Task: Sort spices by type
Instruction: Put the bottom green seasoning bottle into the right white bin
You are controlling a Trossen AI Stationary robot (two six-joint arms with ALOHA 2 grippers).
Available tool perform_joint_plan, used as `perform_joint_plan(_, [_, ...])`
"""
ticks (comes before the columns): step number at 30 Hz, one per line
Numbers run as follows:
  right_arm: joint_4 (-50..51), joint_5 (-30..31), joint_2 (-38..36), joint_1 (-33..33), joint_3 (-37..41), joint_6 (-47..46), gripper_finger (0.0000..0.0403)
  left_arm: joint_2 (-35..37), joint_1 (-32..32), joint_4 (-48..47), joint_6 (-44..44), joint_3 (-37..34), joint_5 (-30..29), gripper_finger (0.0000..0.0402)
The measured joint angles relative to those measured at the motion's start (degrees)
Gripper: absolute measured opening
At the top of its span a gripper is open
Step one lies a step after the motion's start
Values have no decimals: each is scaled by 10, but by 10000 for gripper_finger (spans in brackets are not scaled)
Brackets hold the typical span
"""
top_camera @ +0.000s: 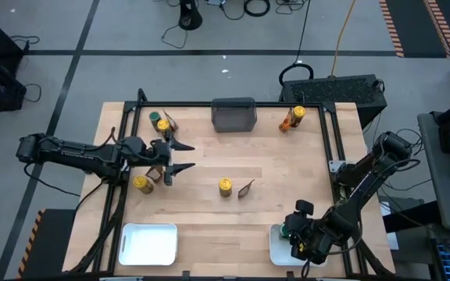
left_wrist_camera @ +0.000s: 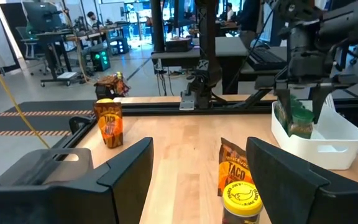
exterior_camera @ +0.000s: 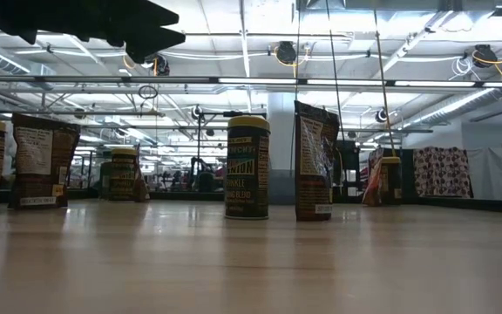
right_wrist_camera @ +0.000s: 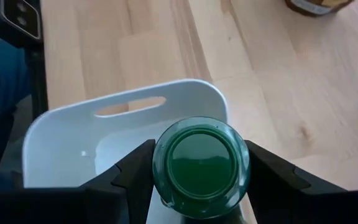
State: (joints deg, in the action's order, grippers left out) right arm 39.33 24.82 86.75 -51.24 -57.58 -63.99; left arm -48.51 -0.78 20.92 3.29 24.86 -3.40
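Observation:
My right gripper [top_camera: 291, 236] is shut on a green-lidded jar [right_wrist_camera: 201, 167] over the white tray [right_wrist_camera: 123, 124] at the table's near right. My left gripper [top_camera: 181, 156] hangs open and level above the table's left half, touching nothing. Below and ahead of it stand a yellow-lidded jar [left_wrist_camera: 241, 199] and a brown packet [left_wrist_camera: 235, 163]. That yellow-lidded jar [top_camera: 225, 186] and packet [top_camera: 246, 188] stand at mid-table. A green-lidded jar [top_camera: 155, 119], a yellow-lidded jar [top_camera: 162, 125] and a packet [top_camera: 170, 121] are grouped at the far left. A yellow-lidded jar [top_camera: 298, 113] and an orange packet [top_camera: 287, 122] stand far right. My right gripper pinches the green-lidded jar between its two fingers [right_wrist_camera: 132, 171], one on each side of the jar's upper body [left_wrist_camera: 300, 115] just under the lid. The fingers come from above, slanting down. The jar stays roughly upright at the tray's end; whether its base touches the tray, I cannot tell.
A dark grey bin [top_camera: 233, 114] sits at the far edge, middle. A second white tray [top_camera: 148, 243] lies at the near left. Another yellow-lidded jar [top_camera: 141, 183] and packet [top_camera: 156, 173] stand under the left arm. Bare wood lies between the two trays.

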Motion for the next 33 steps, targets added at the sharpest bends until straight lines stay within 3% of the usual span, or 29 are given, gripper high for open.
perform_joint_plan(20, [24,-14,0,0,6,16,259,-3,0,10,0,0,3,260])
perform_joint_plan(25, [24,-48,0,3,6,16,285,-13,0,12,0,0,3,260])
perform_joint_plan(33, [68,-71,0,15,-46,39,308,-17,0,16,0,0,3,260])
